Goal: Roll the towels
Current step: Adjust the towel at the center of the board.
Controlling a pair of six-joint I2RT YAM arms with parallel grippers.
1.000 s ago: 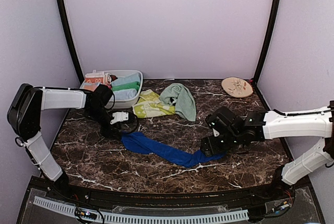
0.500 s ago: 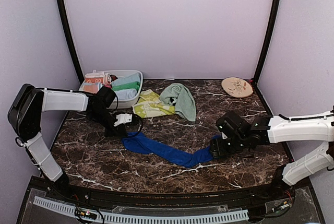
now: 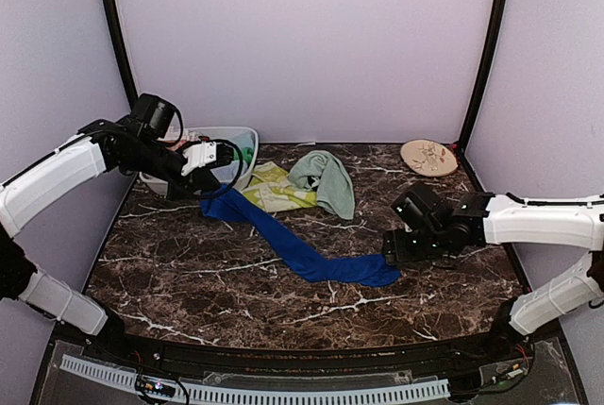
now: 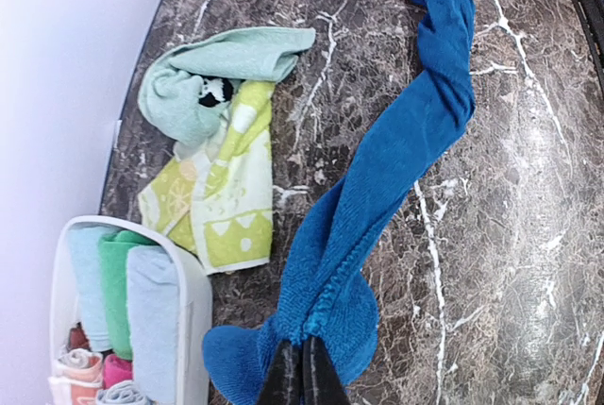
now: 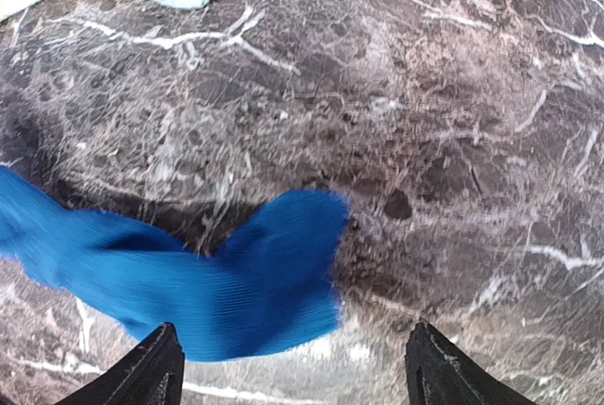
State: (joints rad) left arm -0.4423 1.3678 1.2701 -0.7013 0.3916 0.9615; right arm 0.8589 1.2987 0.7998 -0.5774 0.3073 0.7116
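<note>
Blue towel (image 3: 302,249): drawn out in a long diagonal band across the marble table (image 3: 189,273), from beside the white bin (image 4: 195,311) down toward the near right. Far-left end pinched in the left gripper (image 4: 304,369), jaws closed tight on the cloth, just beside the bin. Right gripper (image 5: 297,372) spread wide above the other end, gripping nothing. Mint towel (image 3: 324,177) crumpled over the yellow-green patterned one (image 3: 272,193), behind the blue band and apart from it.
</note>
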